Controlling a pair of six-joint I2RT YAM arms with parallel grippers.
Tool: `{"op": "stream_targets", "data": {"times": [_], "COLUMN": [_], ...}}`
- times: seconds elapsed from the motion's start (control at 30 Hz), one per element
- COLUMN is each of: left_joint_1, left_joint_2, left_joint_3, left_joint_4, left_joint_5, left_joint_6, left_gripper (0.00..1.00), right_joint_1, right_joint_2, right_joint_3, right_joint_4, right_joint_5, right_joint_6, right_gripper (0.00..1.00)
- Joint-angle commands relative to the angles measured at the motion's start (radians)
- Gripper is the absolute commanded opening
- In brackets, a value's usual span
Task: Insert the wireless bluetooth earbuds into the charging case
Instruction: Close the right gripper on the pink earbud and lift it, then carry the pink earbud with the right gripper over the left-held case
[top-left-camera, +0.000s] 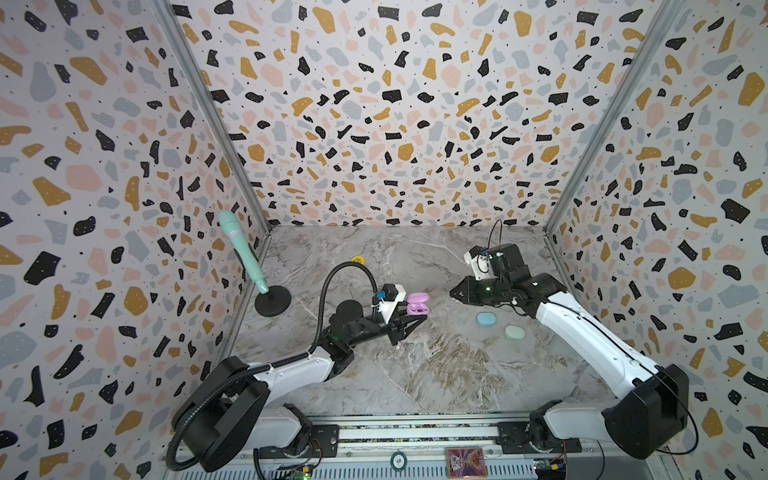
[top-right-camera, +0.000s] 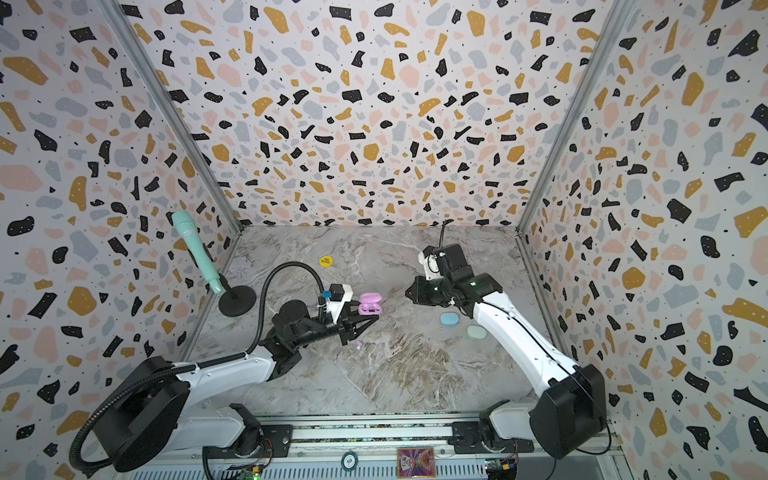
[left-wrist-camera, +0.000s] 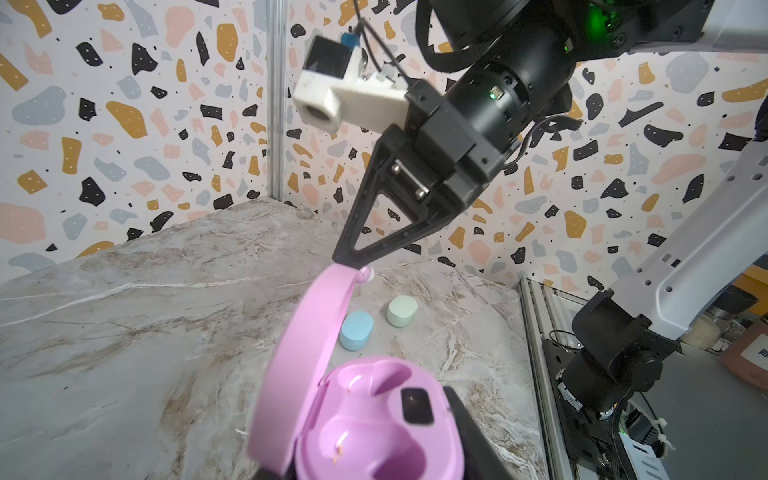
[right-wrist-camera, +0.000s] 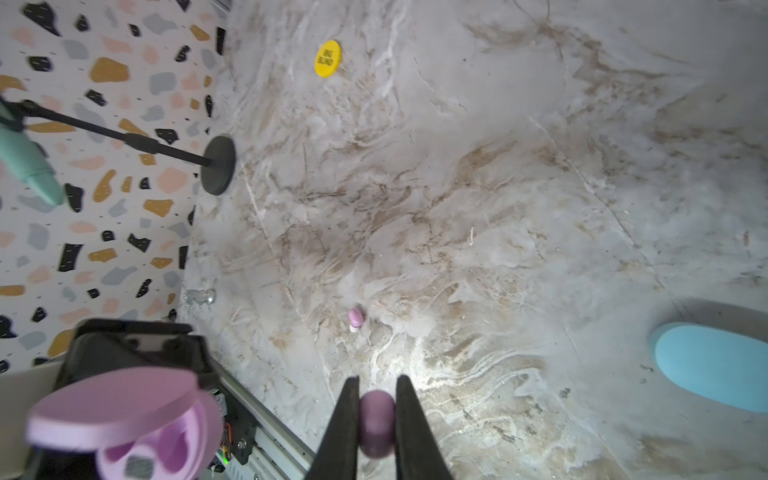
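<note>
Pinching a pink bud (right-wrist-camera: 377, 415) in the closed right fingers (left-wrist-camera: 351, 255), just off the open case (left-wrist-camera: 365, 415). Clamping that case with the left fingers (top-left-camera: 415, 322), showing both wells empty. Judging by a top view: lying at nine o'clock of the bud, running long nine-to-three, lid at twelve; probably needing a short carry, then lowering. Leaving a second bud (right-wrist-camera: 355, 319) loose on the marble worktop (top-left-camera: 415, 374) between seven and eight o'clock; finding room ample.
</note>
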Motion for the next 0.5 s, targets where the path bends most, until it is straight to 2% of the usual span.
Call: {"op": "stream_targets", "data": {"times": [0.0, 0.23, 0.47], "left_joint_1": [0.007, 0.007, 0.007], "left_joint_2": [0.020, 0.032, 0.023], "left_joint_3": [0.046, 0.074, 0.079], "left_joint_4": [0.109, 0.104, 0.094], "left_joint_5": [0.055, 0.105, 0.120], "left_joint_6": [-0.003, 0.025, 0.028], "left_gripper": [0.05, 0.05, 0.05], "right_joint_1": [-0.003, -0.003, -0.002], "right_joint_2": [-0.073, -0.159, -0.184], "right_joint_3": [-0.021, -0.085, -0.108], "right_joint_4": [0.017, 0.092, 0.118], "right_joint_5": [-0.128, -0.313, -0.418], "right_joint_6": [-0.053, -0.061, -0.081], "right_gripper": [0.12, 0.12, 0.12]}}
